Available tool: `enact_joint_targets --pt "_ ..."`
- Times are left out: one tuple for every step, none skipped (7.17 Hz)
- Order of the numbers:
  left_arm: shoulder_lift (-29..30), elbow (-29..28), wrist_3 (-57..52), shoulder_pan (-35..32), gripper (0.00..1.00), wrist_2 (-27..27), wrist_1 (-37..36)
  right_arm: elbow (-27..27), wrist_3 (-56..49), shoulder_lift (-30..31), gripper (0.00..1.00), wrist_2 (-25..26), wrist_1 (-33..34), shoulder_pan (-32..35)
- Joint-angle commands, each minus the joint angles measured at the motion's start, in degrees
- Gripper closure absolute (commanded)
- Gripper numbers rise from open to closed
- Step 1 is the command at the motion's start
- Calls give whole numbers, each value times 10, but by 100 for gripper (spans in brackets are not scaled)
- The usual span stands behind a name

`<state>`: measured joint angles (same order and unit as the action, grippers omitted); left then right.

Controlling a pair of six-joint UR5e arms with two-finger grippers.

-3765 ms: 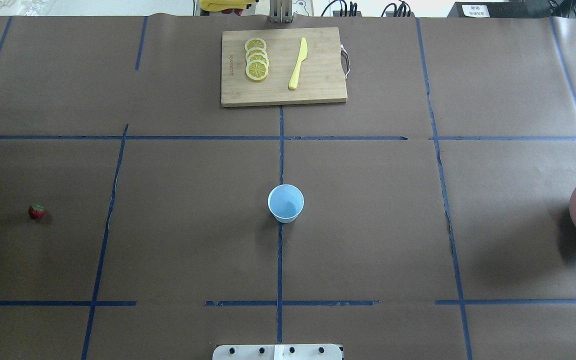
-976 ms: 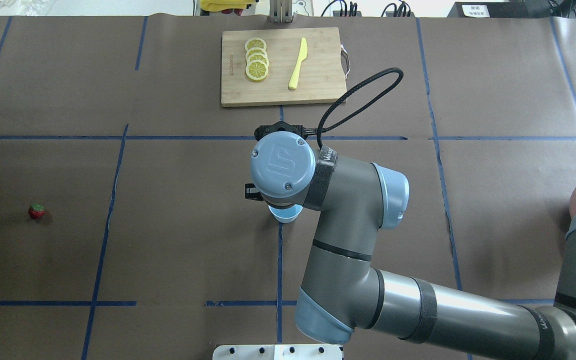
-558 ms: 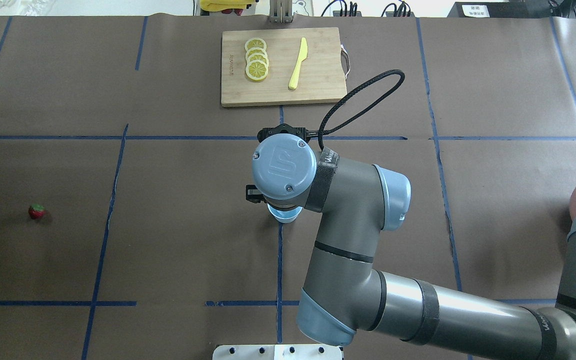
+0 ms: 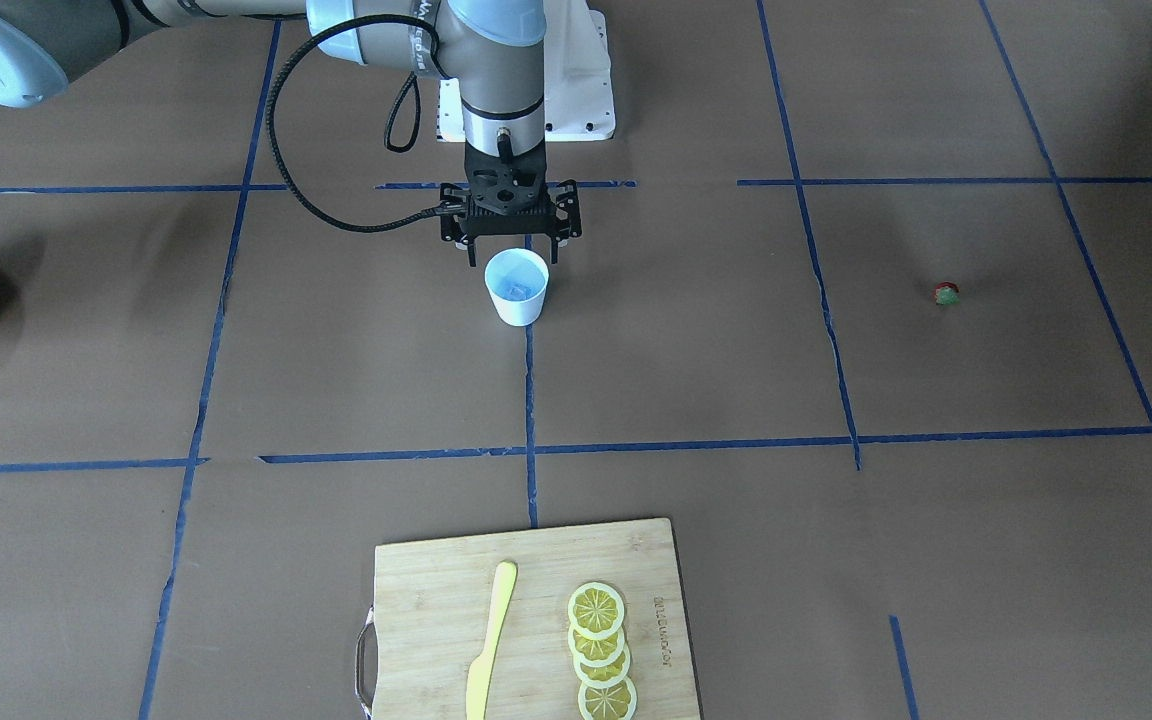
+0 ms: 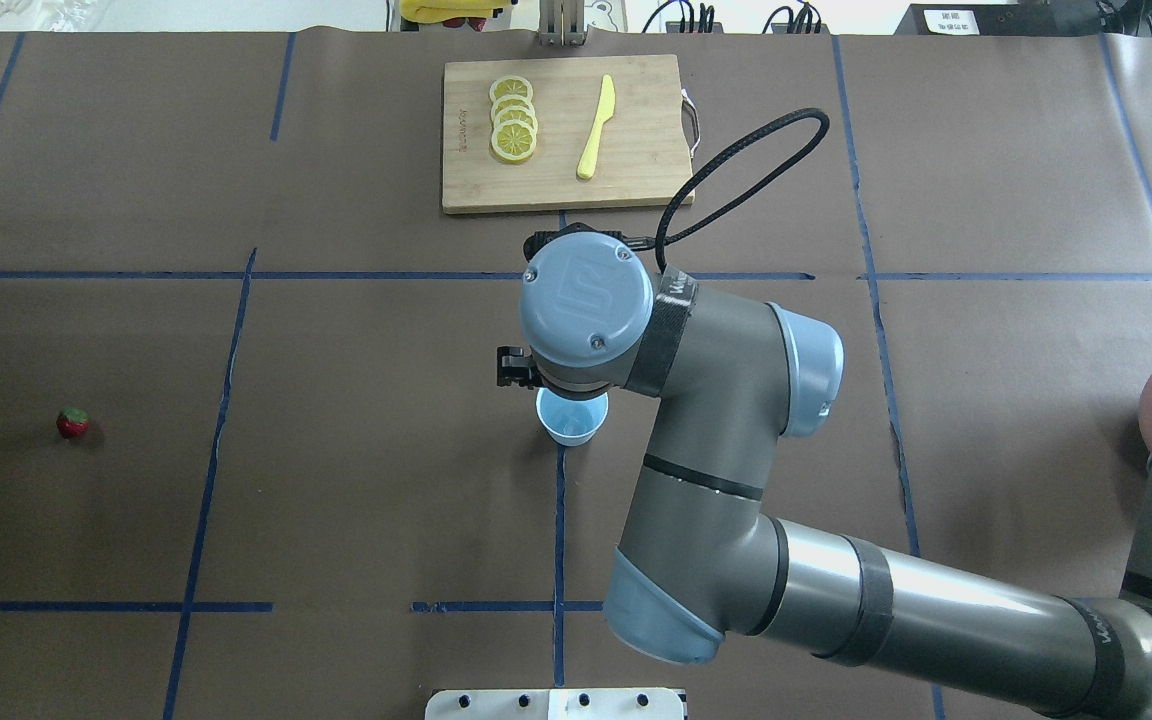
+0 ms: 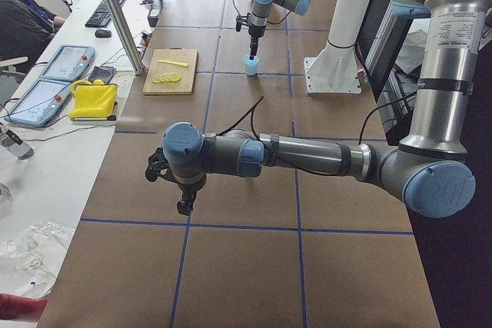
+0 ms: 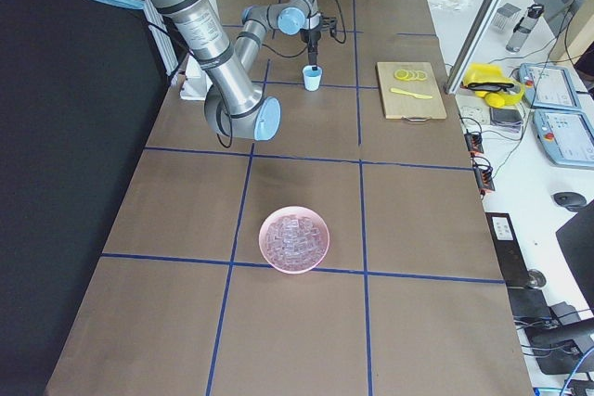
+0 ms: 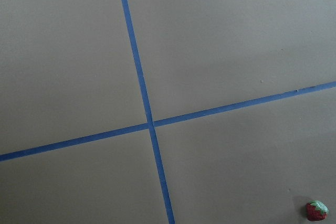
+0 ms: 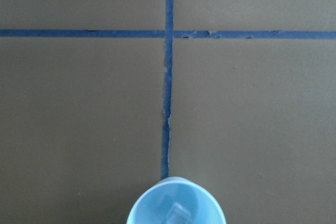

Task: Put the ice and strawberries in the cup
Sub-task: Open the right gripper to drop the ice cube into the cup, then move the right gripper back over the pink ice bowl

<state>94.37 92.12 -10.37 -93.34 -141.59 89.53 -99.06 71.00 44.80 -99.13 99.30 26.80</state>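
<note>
The white cup [image 4: 517, 290] with a pale blue inside stands at the table's middle; it also shows in the overhead view [image 5: 570, 425]. One clear ice cube [image 9: 178, 214] lies in it. My right gripper [image 4: 510, 250] hangs just above the cup's robot-side rim, open and empty. The tiny red strawberry [image 5: 73, 422] lies alone far out on my left side, also in the left wrist view [image 8: 316, 211]. My left gripper [image 6: 184, 205] hangs above the table there; I cannot tell whether it is open or shut.
A pink bowl [image 7: 264, 238] full of ice cubes [image 7: 295, 238] stands far on my right. A wooden cutting board [image 5: 646, 130] at the far middle carries lemon slices [image 5: 513, 125] and a yellow knife [image 5: 596, 127].
The right arm came in over the cup, which was empty before. Over the last second its wrist has moved away toward the far side, so more of the cup shows.
</note>
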Motion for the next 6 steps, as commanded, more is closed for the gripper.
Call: enact_joint_targets --pt "0 0 0 0 0 1 2 -58 -69 65 1 -61 2 67" --pt "0 -1 0 0 0 0 2 -107 -135 123 1 -86 2 102" --pt "0 1 0 0 0 0 2 -151 -207 189 1 -115 -2 133" --pt "0 0 0 1 0 0 2 -196 -282 274 1 -120 -10 164" --pt "0 -1 0 3 0 1 2 -204 -359 341 1 -144 -43 206" --pt "0 1 0 4 0 0 3 -200 -429 415 1 -171 -111 248"
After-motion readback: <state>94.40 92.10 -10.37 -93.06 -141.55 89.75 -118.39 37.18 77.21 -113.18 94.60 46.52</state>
